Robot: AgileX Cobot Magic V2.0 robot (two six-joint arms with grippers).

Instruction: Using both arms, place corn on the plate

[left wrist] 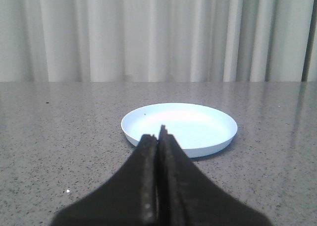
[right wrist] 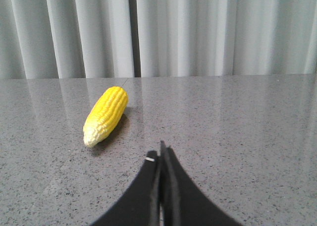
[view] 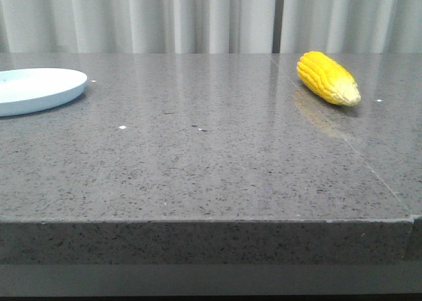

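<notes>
Left gripper (left wrist: 158, 137): black fingers pressed together with no gap, holding nothing, poised above the grey speckled table (view: 198, 162) with the plate (left wrist: 179, 128) just beyond its tips at frame centre. Right gripper (right wrist: 161, 156): fingers likewise clenched flat against each other, empty, touching no object, the corn (right wrist: 105, 115) lying apart from it at left of centre. Front view: plate (view: 36, 90) at the left edge, cut off by the frame; corn (view: 328, 78) at upper right, flat on the table, pale tip pointing lower right, well apart from the plate.
</notes>
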